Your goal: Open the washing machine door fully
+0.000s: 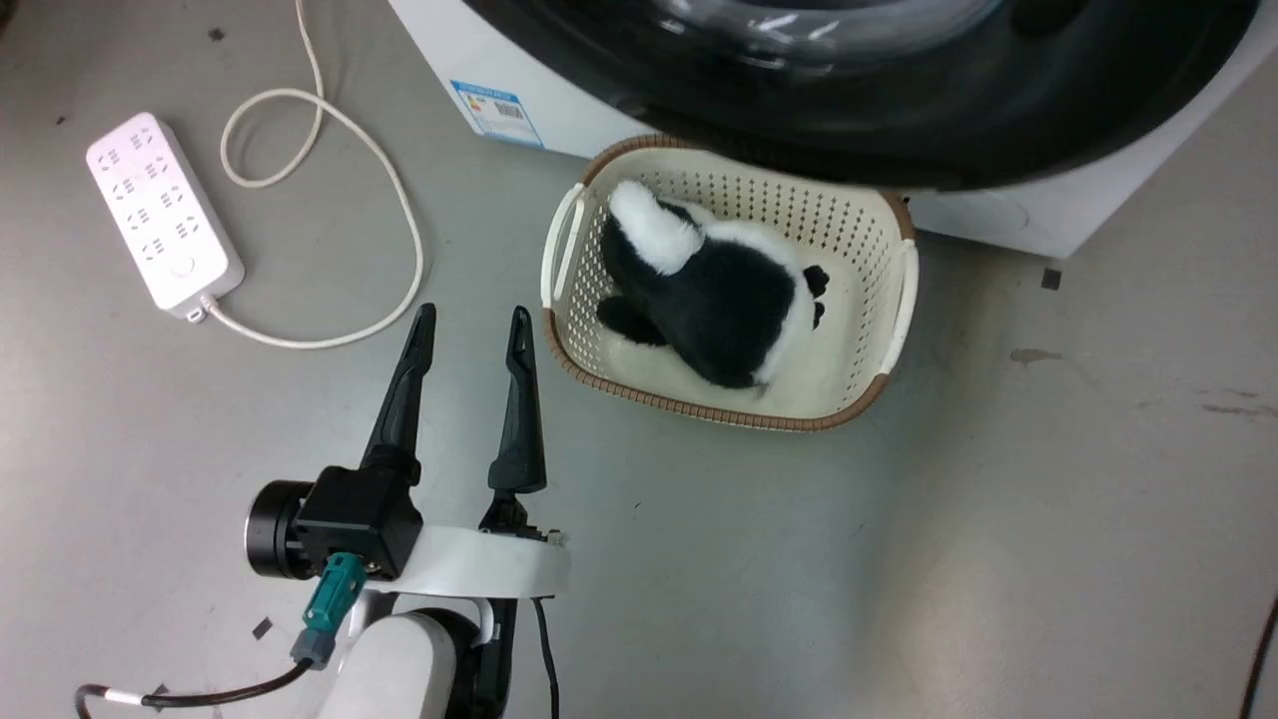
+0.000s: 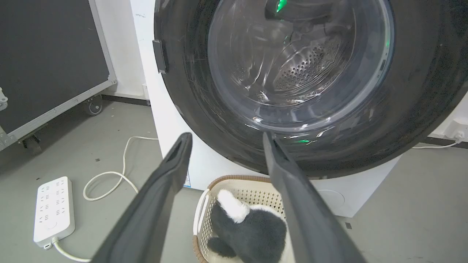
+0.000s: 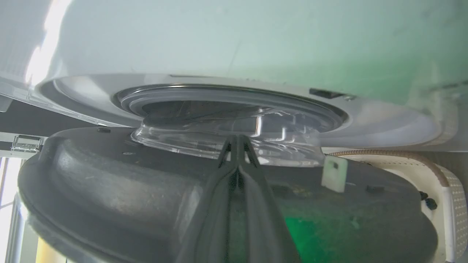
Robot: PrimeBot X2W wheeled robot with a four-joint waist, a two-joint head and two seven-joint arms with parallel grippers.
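While the washing machine door point(image 1: 899, 120) stands partly open above the basket point(image 1: 904, 300), the right gripper point(image 3: 237, 140) is nearer, jaws together, pointing at its inner side, maybe touching. The left gripper point(image 1: 474, 325), jaws apart, hovers well away over the floor point(image 1: 998, 549).

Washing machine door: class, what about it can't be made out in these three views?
- Head view: the washing machine door is cut off by the top edge; its opening angle is unclear.
- Left wrist view: the left hand covers part of its lower rim; edges cut its top and right.
- Right wrist view: the right hand hides whether it touches the door.
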